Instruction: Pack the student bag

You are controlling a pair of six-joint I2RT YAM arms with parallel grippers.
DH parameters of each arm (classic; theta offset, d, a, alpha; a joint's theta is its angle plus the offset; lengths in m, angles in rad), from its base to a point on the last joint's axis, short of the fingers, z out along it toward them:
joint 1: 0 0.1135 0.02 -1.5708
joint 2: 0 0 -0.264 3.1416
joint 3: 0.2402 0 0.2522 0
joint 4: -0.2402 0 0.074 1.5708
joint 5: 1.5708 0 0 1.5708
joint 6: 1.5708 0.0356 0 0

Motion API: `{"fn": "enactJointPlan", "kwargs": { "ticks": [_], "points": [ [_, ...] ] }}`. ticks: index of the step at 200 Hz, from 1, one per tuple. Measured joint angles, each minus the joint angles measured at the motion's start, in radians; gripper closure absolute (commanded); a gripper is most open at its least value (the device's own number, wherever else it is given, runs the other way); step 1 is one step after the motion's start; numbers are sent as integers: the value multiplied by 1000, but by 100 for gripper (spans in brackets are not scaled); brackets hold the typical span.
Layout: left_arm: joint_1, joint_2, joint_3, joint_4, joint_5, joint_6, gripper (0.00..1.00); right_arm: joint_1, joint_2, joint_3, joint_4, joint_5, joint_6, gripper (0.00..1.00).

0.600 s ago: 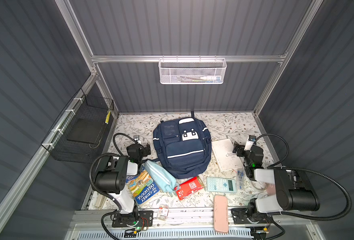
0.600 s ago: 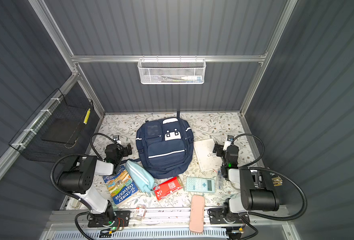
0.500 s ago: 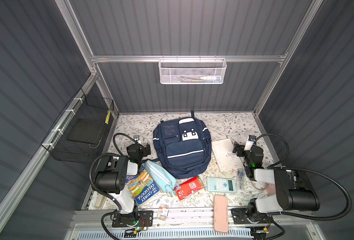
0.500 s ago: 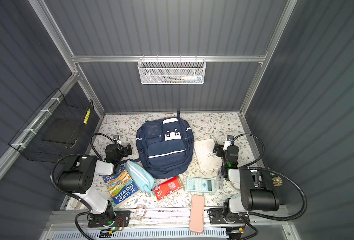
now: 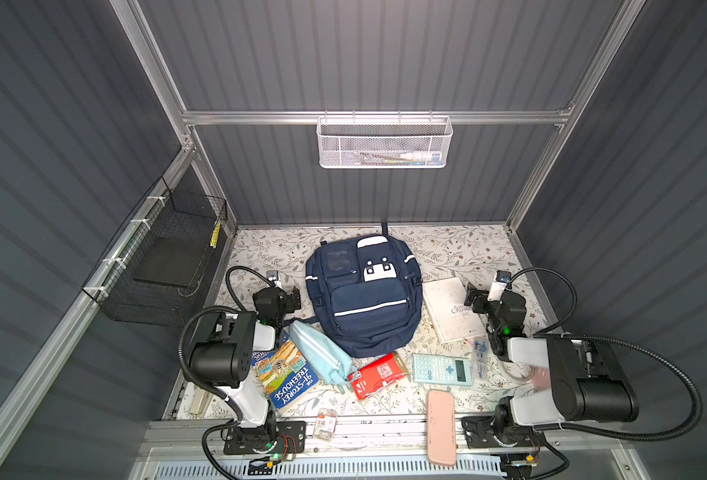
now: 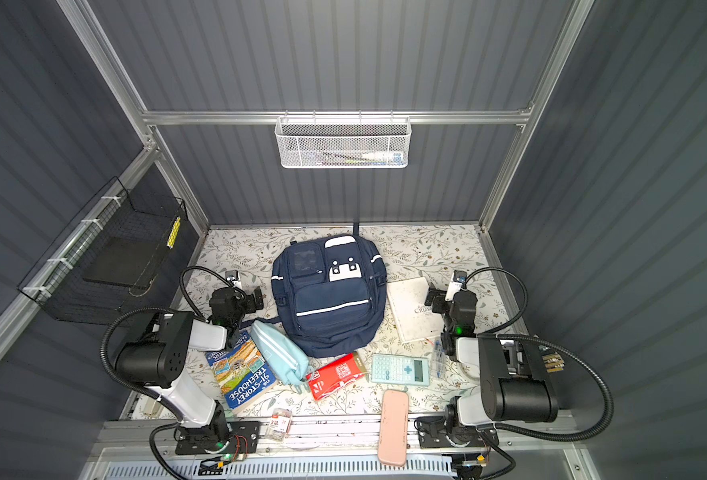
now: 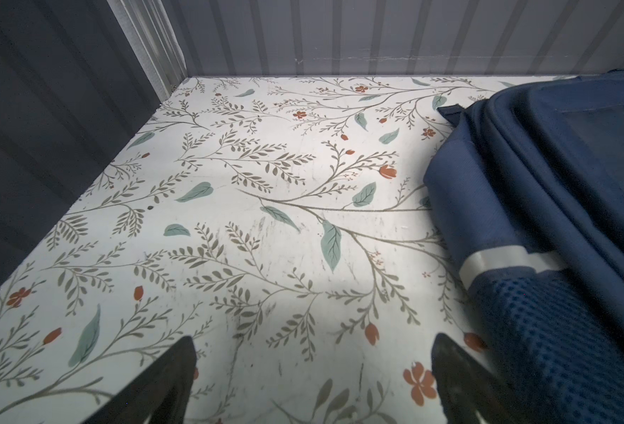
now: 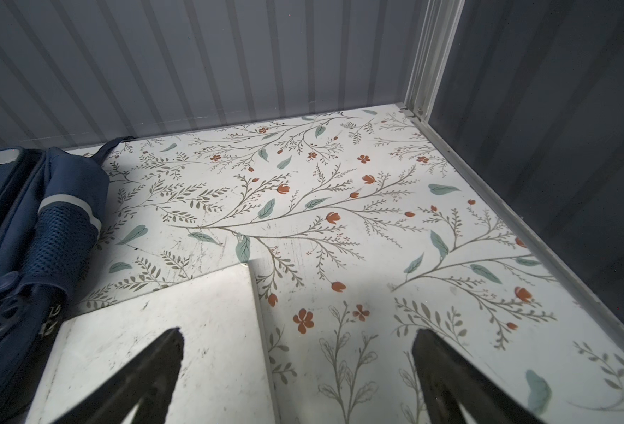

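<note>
Found bag (image 5: 364, 299) flat at mid-table (image 5: 447, 249), front up, top end toward the back wall, both arms clear of it. Logged left gripper (image 7: 312, 347) spread wide and empty, low over bare table just left of the bag, one finger (image 7: 457, 370) just beside the mesh side pocket; cannot tell whether touching. Logged right gripper (image 8: 297, 343) likewise spread wide and empty, right of the bag, one finger (image 8: 156, 367) above the far corner of the white book (image 5: 451, 309), the other above bare table. Noted white book just right of the bag, apart from it. Noted pouch (image 5: 320, 353) against the bag's near-left corner, partly lying on the Treehouse book (image 5: 287, 376). Noted red pack (image 5: 378, 374) just beside the bag's near edge, calculator (image 5: 441, 368) to its right, clear pen pack (image 5: 478, 357) just right of that. Noted pink case (image 5: 441, 428) at the near edge, partly over the rail, and a small box (image 5: 326, 422) on the rail. Recorded white basket (image 5: 385, 143) on the back wall, black basket (image 5: 164, 257) on the left wall.
</note>
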Motion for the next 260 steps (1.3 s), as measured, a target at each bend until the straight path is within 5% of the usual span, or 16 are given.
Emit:
{"fn": "enactJointPlan", "kwargs": {
  "ticks": [94, 127, 160, 201, 219, 260],
  "points": [
    [0, -8, -5, -1, 0, 0, 0, 1, -14, 1, -20, -7, -4, 1],
    [0, -182, 12, -196, -4, -29, 0, 11, -175, 116, -306, -10, 25, 1],
    [0, -330, 135, -405, 61, -201, 0, 15, -226, 298, -483, -123, 147, 1],
    [-122, -325, 272, -642, 110, -352, 7, 157, -35, 573, -742, -257, 219, 3],
    [-192, -235, 345, -707, 134, -393, 18, 233, 90, 699, -834, -294, 226, 5],
    [-244, 14, 492, -862, 147, -414, 21, 310, 319, 885, -995, -306, 233, 10]
  ]
}}
